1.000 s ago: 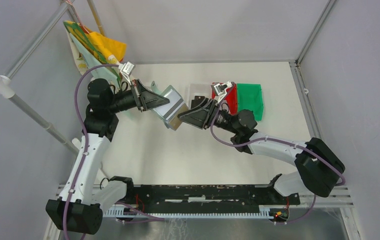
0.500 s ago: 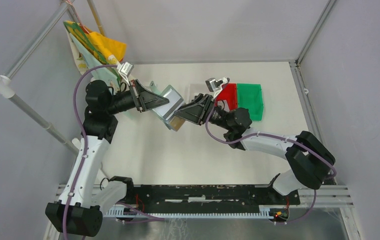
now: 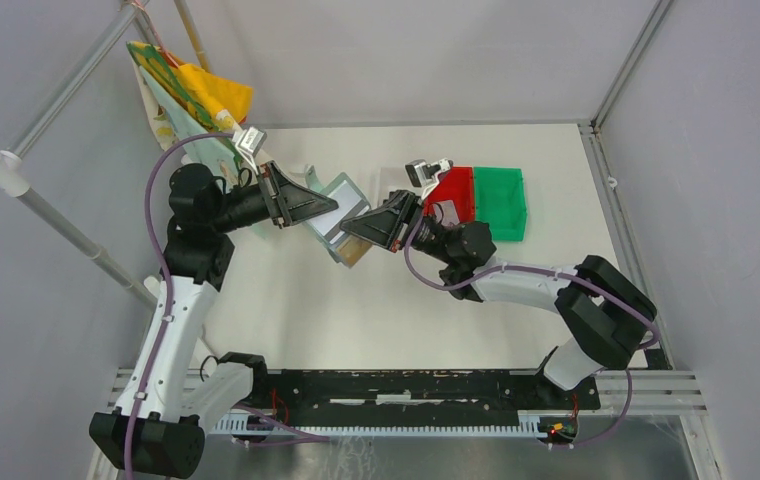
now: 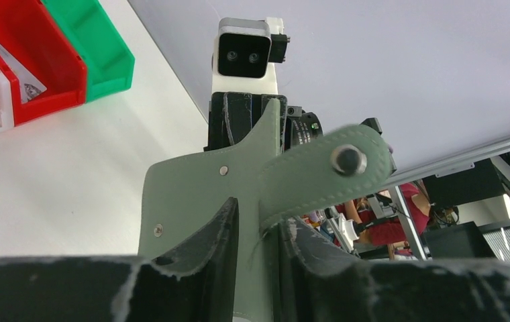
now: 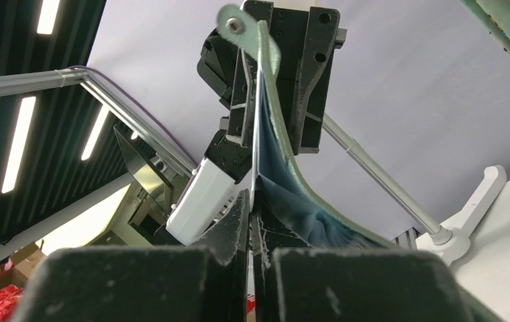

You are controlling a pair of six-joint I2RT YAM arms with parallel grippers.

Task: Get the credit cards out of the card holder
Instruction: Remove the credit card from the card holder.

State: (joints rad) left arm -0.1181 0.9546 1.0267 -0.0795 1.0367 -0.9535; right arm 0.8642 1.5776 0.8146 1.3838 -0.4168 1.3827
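Worktop point(image 3: 356, 330) underneath. Left hand point(image 4: 258, 268): fingers slightly apart, straddling the card holder point(image 4: 198, 194). Right hand point(image 5: 251, 221): pressed shut on a thin edge at the holder's opposite end; card or flap, can't tell. Holder is up off the worktop, between the two hands.

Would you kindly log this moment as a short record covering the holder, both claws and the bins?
holder: grey-green, up in the air between the two claws, snap tab undone
left claw: jaws slightly apart, one either side of the holder
right claw: shut on a thin layer at the holder's edge; card or flap unclear
bins: white bin, red bin, green bin, side by side
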